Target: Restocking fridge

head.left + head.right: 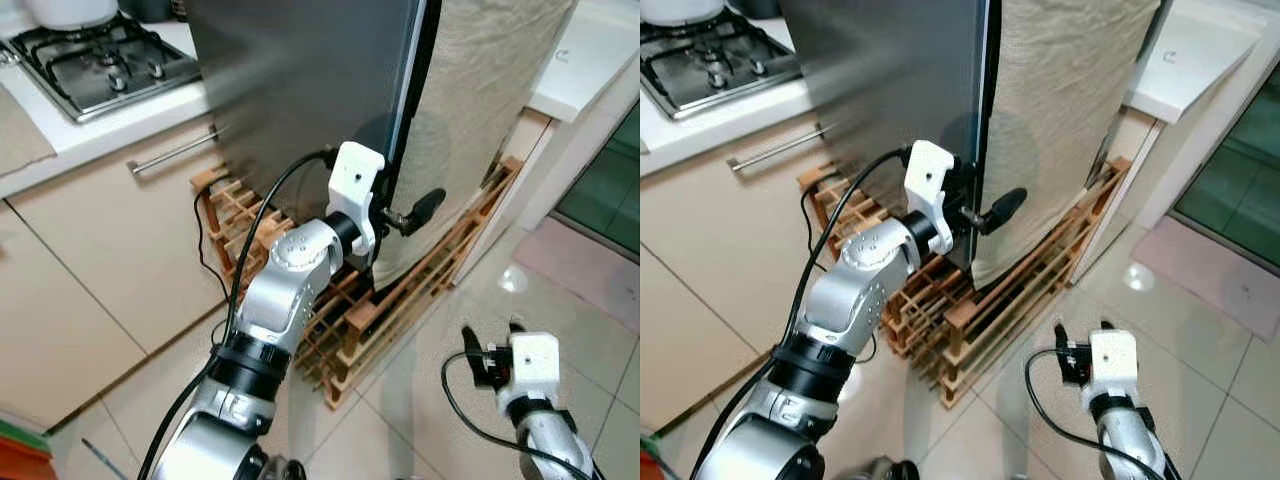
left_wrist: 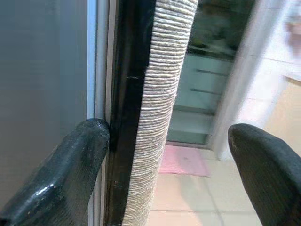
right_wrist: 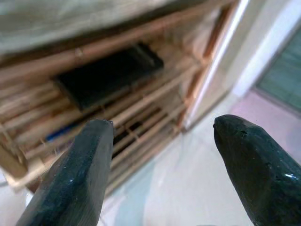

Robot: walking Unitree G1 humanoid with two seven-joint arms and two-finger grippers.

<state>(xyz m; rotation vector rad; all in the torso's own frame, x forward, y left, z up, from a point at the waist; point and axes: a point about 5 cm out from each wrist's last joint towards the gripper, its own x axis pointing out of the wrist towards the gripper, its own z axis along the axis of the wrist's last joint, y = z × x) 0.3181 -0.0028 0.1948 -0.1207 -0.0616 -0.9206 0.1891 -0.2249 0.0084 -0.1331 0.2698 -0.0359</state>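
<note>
The fridge's grey steel side [image 1: 300, 90] stands at the top middle. A beige cloth [image 1: 480, 100] hangs over the fridge's shut door. My left gripper [image 1: 400, 215] is open at the door's left edge, about mid height. One finger [image 2: 70, 174] is at the fridge's grey side by the black seal [image 2: 127, 117], and the other finger [image 2: 268, 174] stands out beyond the cloth [image 2: 160, 94]. Low on the right, my right gripper [image 1: 492, 330] is open above the floor tiles with nothing between its fingers, facing the wooden rack [image 3: 141, 94].
A wooden slatted rack [image 1: 400, 300] leans at the fridge's foot, just under my left arm. A gas hob [image 1: 100, 60] sits on the counter at the left, above a drawer with a bar handle [image 1: 175, 152]. A white counter [image 1: 590, 50] and a pink mat [image 1: 590, 265] lie to the right.
</note>
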